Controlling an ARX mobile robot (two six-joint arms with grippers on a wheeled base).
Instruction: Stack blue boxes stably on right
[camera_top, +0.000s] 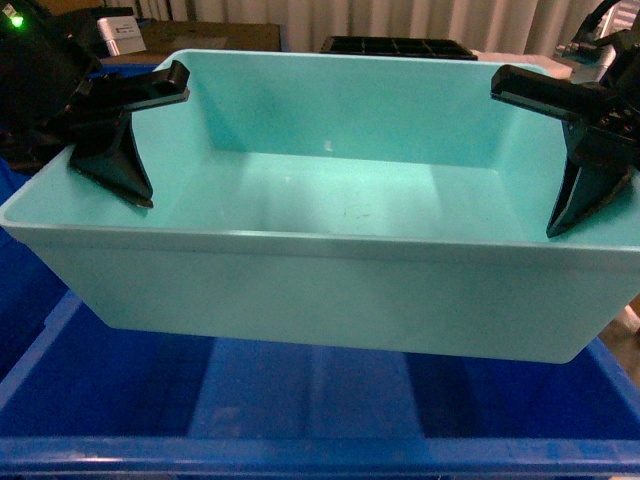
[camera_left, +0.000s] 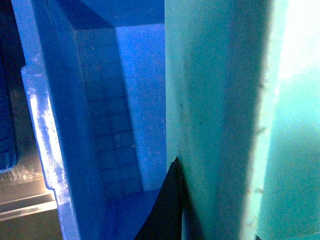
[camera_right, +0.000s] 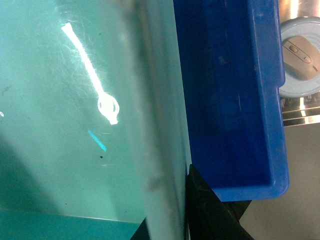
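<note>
Here the turquoise tub (camera_top: 330, 220) is hanging above the dark blue crate (camera_top: 300, 420), held by both arms at its short ends. Its plastic is looking smooth and slightly glossy, with tapered walls, rounded corners and a thin out-turned rim; a soft glare is lying across its flat bottom. The left gripper (camera_top: 125, 150) is straddling the left end wall, one black finger showing inside the tub and the rim sitting between the fingers, so it is clamping the wall. The right gripper (camera_top: 580, 165) is doing the same at the right end, one finger reaching down inside.

In the left wrist view the tub's outer wall (camera_left: 215, 120) is running close beside the crate's inner wall (camera_left: 105, 130), which is showing a faint grid texture, and a narrow gap is lying between them. In the right wrist view the tub's rim (camera_right: 160, 150) is sitting just inside the crate's thick rounded lip (camera_right: 270, 100), again with little room. Beyond the crate a computer mouse (camera_right: 302, 57) is resting on a round pale lid (camera_right: 292, 87).
</note>
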